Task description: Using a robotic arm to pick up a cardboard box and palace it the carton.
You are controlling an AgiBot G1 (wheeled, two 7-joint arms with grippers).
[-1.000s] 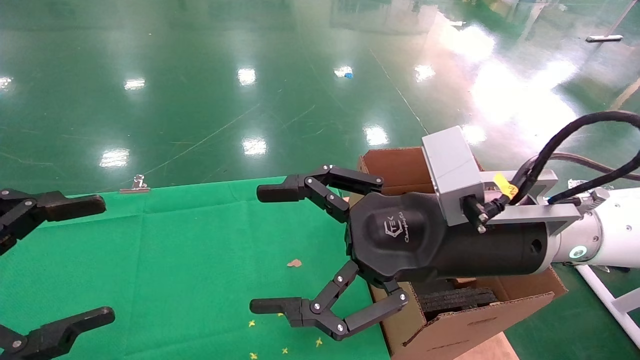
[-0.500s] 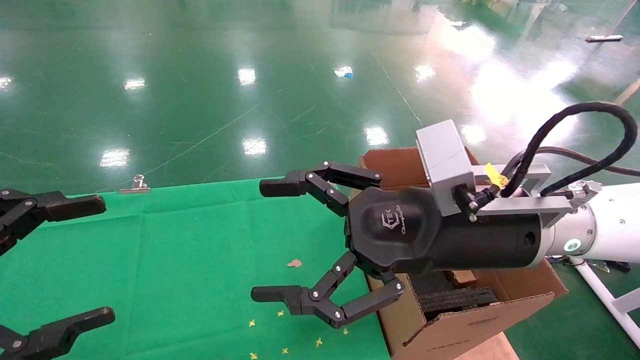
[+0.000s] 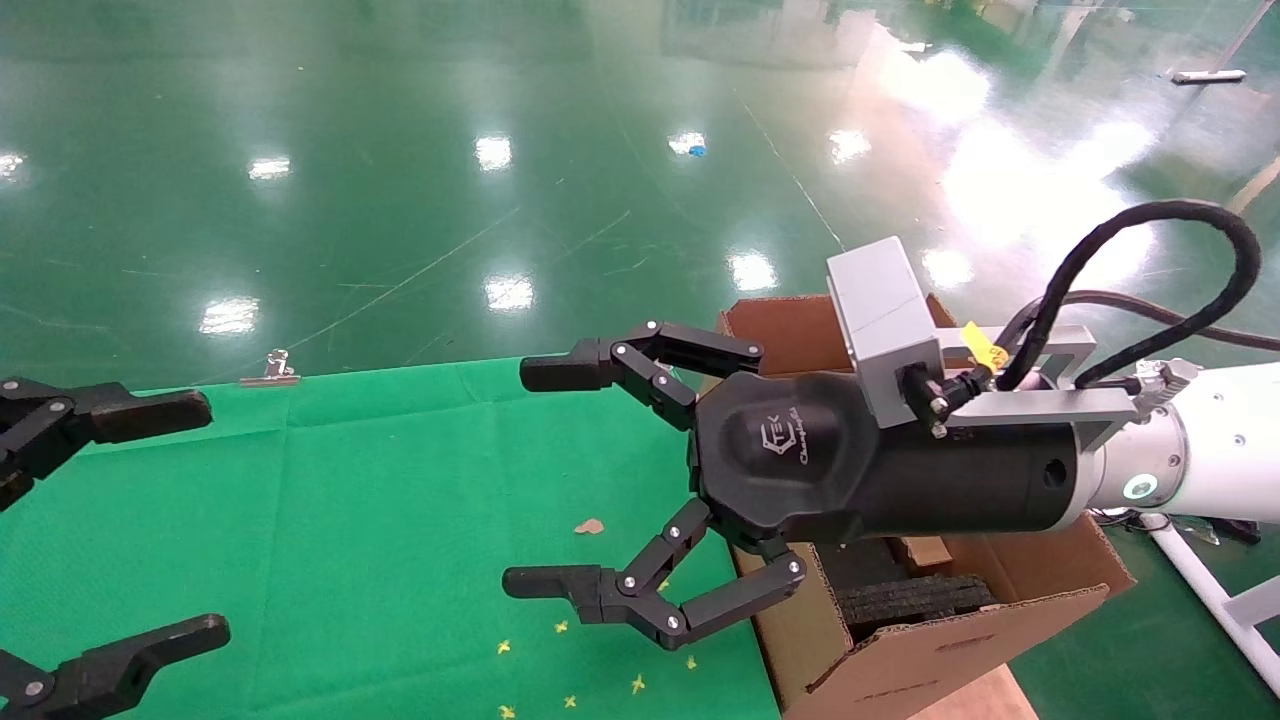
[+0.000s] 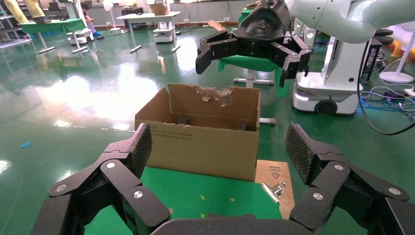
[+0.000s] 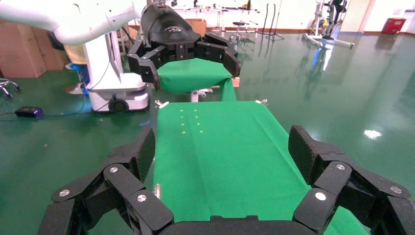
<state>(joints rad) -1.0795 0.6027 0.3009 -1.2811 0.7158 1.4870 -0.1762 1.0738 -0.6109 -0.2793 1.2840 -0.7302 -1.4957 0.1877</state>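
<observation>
The robotic arm (image 3: 1215, 440) is reaching in from the right side of the head view, lying roughly level, with its grey camera block (image 3: 885, 325) on top and a black cable (image 3: 1150, 265) looping above the wrist. The right gripper (image 3: 535, 475) is pointing toward the robot's left, hanging over the right edge of the green-covered table (image 3: 330, 520). Its jaws are spread wide and are holding nothing; only green cloth is showing between them.

The left gripper (image 3: 165, 520) is sitting at the left edge of the head view above the table, its jaws likewise spread apart and empty.

The carton (image 3: 960, 640) is standing just beside the table's right edge, directly under and behind the right gripper's body. Its open top is facing upward, and one raised flap (image 4: 214, 93) is showing a torn, ragged edge in the left wrist view. Black foam inserts (image 3: 915, 600) are lying inside it near the front wall. A small brown piece (image 3: 925, 552) is showing inside the carton under the gripper body; whether it is the cardboard box cannot be told. The carton is lying behind the right gripper's jaws, not between them.

A metal binder clip (image 3: 270, 372) is gripping the table's far edge. A small brown scrap (image 3: 589, 526) and a few yellow specks (image 3: 570, 690) are lying on the cloth near the right gripper.
</observation>
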